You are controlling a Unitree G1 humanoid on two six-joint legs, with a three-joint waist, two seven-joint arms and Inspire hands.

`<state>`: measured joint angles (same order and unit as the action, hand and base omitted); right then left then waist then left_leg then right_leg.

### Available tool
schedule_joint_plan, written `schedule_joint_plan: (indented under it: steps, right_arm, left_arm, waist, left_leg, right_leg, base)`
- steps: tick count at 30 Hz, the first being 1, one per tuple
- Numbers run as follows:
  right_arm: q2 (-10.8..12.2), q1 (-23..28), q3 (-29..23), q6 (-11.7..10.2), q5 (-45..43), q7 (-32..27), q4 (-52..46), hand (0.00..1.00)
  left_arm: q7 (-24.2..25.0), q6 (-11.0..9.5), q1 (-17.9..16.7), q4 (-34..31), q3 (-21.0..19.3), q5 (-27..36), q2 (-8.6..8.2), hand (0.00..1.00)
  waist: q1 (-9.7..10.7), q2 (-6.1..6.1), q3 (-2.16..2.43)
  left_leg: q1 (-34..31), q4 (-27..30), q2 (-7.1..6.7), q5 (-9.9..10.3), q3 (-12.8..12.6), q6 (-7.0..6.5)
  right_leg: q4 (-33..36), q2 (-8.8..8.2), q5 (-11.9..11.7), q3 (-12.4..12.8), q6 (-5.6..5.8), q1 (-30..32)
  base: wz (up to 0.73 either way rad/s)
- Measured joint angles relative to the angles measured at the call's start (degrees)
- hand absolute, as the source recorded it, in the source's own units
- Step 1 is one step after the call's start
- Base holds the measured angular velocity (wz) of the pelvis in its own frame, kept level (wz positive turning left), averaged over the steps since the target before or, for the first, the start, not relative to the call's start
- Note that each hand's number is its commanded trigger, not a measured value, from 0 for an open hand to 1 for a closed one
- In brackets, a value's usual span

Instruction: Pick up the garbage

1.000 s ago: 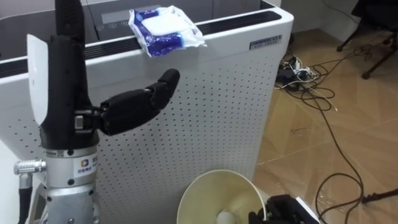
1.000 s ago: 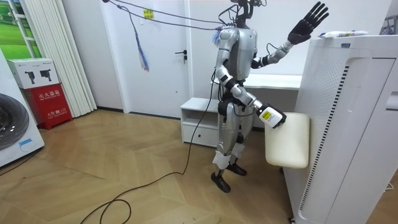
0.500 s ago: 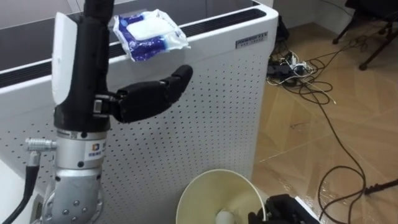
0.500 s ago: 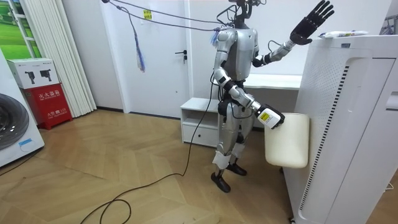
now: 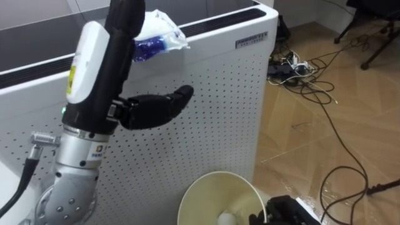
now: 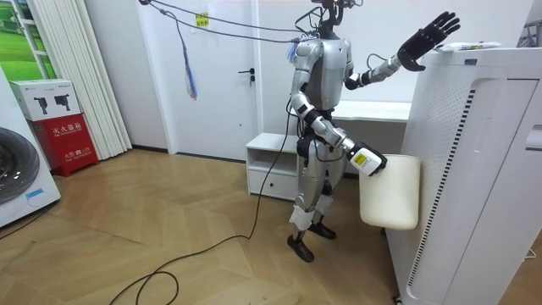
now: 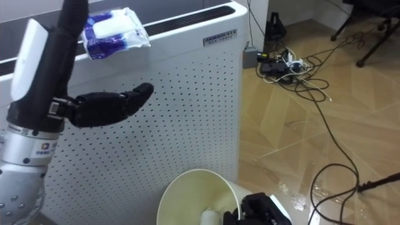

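- Change: left robot hand (image 6: 426, 40), spread and empty, has dropped nearer the packet (image 5: 159, 37) atop the white unit (image 5: 212, 106).
- One packet, one bin (image 5: 212, 187); right robot hand (image 5: 284, 211): grip cannot be told.

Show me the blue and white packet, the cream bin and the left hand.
blue and white packet (image 7: 115, 31): right eye view, middle of its wrapper.
cream bin (image 6: 391, 191): room view, outer wall.
left hand (image 6: 420, 43): room view, palm.
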<state>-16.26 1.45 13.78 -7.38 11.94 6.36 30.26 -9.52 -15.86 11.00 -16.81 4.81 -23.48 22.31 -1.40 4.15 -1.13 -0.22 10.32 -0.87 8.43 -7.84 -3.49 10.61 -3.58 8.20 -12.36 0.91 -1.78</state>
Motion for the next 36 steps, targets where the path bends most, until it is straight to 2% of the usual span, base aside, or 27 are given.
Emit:
schedule_joint_plan:
  steps: [2, 4, 8, 12, 19, 24, 26, 27, 28, 29, 30, 31, 33, 35, 36]
  right_arm:
    - [-0.3, 0.0, 0.0, 0.0, 0.0, 0.1, 0.0, 1.0]
    - [-0.7, 0.0, 0.0, 0.0, 0.0, 0.1, 0.0, 1.0]
    - [-1.5, 0.0, 0.0, 0.1, 0.0, 0.1, 0.0, 1.0]
    - [-1.8, 0.0, 0.0, 0.3, 0.0, 0.1, 0.0, 1.0]
    - [-1.8, 0.0, 0.0, 1.8, 0.0, 0.4, 0.0, 1.0]
    - [-1.7, -0.1, 0.0, 2.7, 0.0, 0.9, -0.4, 1.0]
    - [-1.9, 0.0, 0.0, 3.9, 0.0, 0.9, -1.9, 1.0]
    - [-2.0, 0.0, 0.0, 3.9, 0.0, 0.9, -2.2, 1.0]
    - [-2.1, 0.0, 0.0, 3.9, 0.0, 0.9, -2.7, 1.0]
    - [-2.2, 0.0, 0.0, 3.9, 0.0, 0.8, -3.4, 1.0]
    - [-2.2, 0.0, 0.0, 3.9, 0.0, 0.7, -3.8, 1.0]
    - [-2.1, 0.0, 0.0, 3.9, 0.0, 0.5, -4.4, 1.0]
    - [-2.0, 0.0, -0.1, 3.9, -0.2, 0.4, -4.6, 1.0]
    - [-2.0, 0.1, -0.5, 3.9, -0.7, 0.2, -4.6, 1.0]
    - [-2.0, 0.2, -0.5, 3.9, -0.7, 0.1, -4.6, 1.0]
  left_arm:
    - [1.2, 0.8, 0.0, 0.1, 0.1, 0.0, 1.23, 0.0]
    - [1.7, 1.3, 0.0, 0.1, 0.3, 0.0, 1.63, 0.0]
    - [3.0, 2.3, 0.0, 0.1, 0.5, -0.9, 1.64, 0.0]
    - [3.7, 2.6, 0.0, 0.0, 0.6, -1.0, 1.64, 0.0]
    - [5.2, 3.3, 0.0, 0.0, 0.6, -2.7, 1.64, 0.0]
    - [6.2, 4.2, 0.0, 0.0, 0.6, -7.0, 1.62, 0.0]
    - [6.2, 4.3, 0.0, 0.0, 0.5, -8.4, 1.64, 0.0]
    - [6.2, 4.4, 0.0, 0.0, 0.5, -8.8, 1.65, 0.07]
    - [6.2, 4.4, 0.0, 0.0, 0.5, -8.9, 1.68, 0.25]
    - [6.2, 4.4, 0.0, 0.0, 0.4, -9.8, 1.84, 0.35]
    - [6.2, 4.5, 0.0, 0.0, 0.4, -10.3, 1.95, 0.41]
    - [6.1, 4.4, 0.0, 0.2, 0.4, -11.6, 2.14, 0.42]
    - [5.7, 4.4, 0.0, 0.6, 0.2, -14.4, 2.25, 0.55]
    - [4.3, 4.4, 0.0, 1.2, -0.5, -16.7, 2.37, 0.59]
    - [3.8, 4.4, 0.1, 1.2, -0.8, -16.8, 2.37, 0.74]
  waist:
    - [0.1, 0.07, -0.02]
    - [0.0, 0.31, -0.07]
    - [0.0, 1.15, 0.02]
    - [-0.1, 1.73, 0.39]
    - [0.3, 1.64, 0.37]
    - [0.2, 1.36, 0.33]
    - [0.1, 1.27, 0.3]
    - [0.0, 1.26, 0.3]
    - [-0.1, 1.25, 0.3]
    - [-0.2, 1.23, 0.3]
    - [-0.2, 1.23, 0.3]
    - [-0.2, 1.18, 0.28]
    - [-0.3, 1.1, 0.33]
    - [-0.4, 1.12, 0.34]
    - [-0.4, 1.12, 0.34]
  left_leg:
    - [0.0, 0.0, 0.0, 0.0, 0.0, 0.0]
    - [0.0, 0.0, 0.0, 0.0, -0.1, 0.0]
    - [0.4, -0.3, 0.02, 0.0, -0.4, 0.0]
    - [0.4, -0.6, 0.06, 0.0, -1.0, 0.0]
    - [0.4, -0.7, 0.0, 0.0, -1.0, 0.0]
    - [0.4, -0.7, -0.04, 0.0, -1.0, 0.0]
    - [0.6, -0.8, -0.03, 0.0, -1.1, 0.0]
    - [0.6, -0.8, -0.03, 0.0, -1.1, 0.0]
    - [0.6, -0.8, -0.03, 0.0, -1.1, 0.0]
    - [0.7, -0.8, -0.02, 0.0, -1.1, 0.0]
    - [0.7, -0.8, -0.02, 0.0, -1.1, 0.0]
    - [0.7, -0.8, -0.02, 0.0, -1.2, 0.0]
    - [0.9, -0.8, 0.0, 0.0, -1.2, 0.0]
    - [0.9, -0.8, 0.02, 0.0, -1.3, 0.0]
    - [0.9, -0.8, 0.03, 0.0, -1.3, 0.0]
  right_leg:
    - [0.0, 0.04, 0.0, 0.2, 0.0, 0.0]
    - [0.0, 0.05, 0.0, 0.4, 0.0, 0.0]
    - [0.0, 0.1, 0.0, 0.7, 0.0, 0.0]
    - [0.1, 0.12, 0.0, 1.2, -0.01, 0.4]
    - [0.1, 0.04, 0.1, 1.2, 0.02, 0.6]
    - [0.2, 0.08, 0.4, 1.4, -0.09, 0.9]
    - [0.2, 0.1, 0.4, 1.6, -0.12, 0.8]
    - [0.2, 0.11, 0.4, 1.7, -0.12, 0.8]
    - [0.2, 0.14, 0.4, 2.0, -0.12, 0.8]
    - [0.2, 0.16, 0.4, 2.1, -0.12, 0.7]
    - [0.2, 0.16, 0.4, 2.1, -0.12, 0.7]
    - [0.2, 0.16, 0.4, 2.1, -0.12, 0.7]
    - [0.2, 0.15, 0.4, 2.1, -0.12, 0.6]
    - [0.2, 0.14, 0.4, 2.1, -0.12, 0.7]
    - [0.2, 0.14, 0.4, 2.1, -0.13, 0.7]
  base:
    - [0.0]
    - [0.0]
    - [-0.03]
    - [-0.09]
    - [0.0]
    - [0.0]
    - [0.0]
    - [-0.03]
    - [-0.04]
    - [-0.04]
    - [0.0]
    - [0.0]
    - [0.0]
    - [0.0]
    - [-0.03]
